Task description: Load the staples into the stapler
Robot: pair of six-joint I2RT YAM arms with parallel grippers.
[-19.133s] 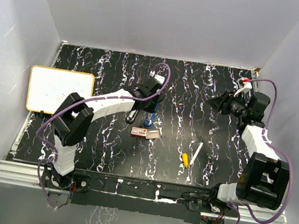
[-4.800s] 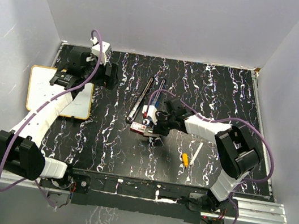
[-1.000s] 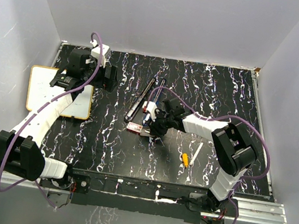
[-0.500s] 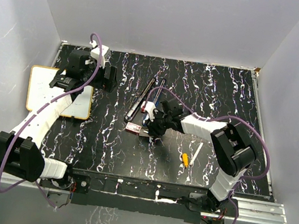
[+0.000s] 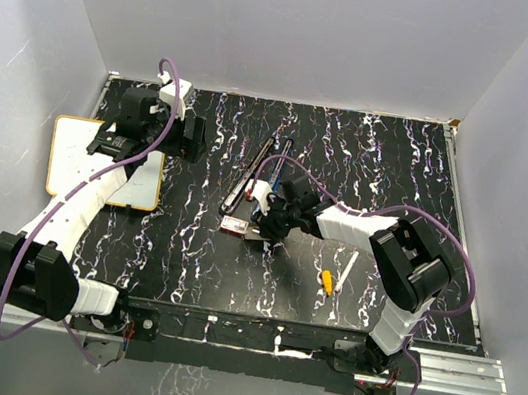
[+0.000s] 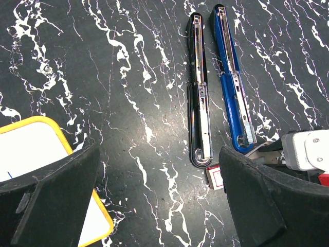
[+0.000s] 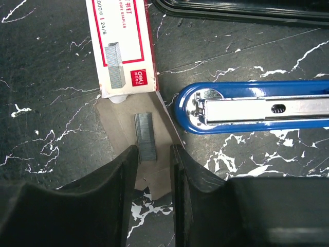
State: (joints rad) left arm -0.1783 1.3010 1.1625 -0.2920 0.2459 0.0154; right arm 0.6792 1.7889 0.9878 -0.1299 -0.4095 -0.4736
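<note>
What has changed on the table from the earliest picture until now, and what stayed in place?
The left gripper drew back from the blue stapler to the far left above the whiteboard, open. The right gripper came over from the far right; its open fingers now straddle the staple strip on the staple box's tray. The box slid slightly left. The pen and whiteboard stayed.

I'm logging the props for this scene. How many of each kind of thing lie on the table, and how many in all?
Staplers: 2, the black stapler and the blue stapler
Staple box: 1
Loose staple strip: 1
Pen: 1
Whiteboard: 1
Yellow object: 1
Total: 7
</note>
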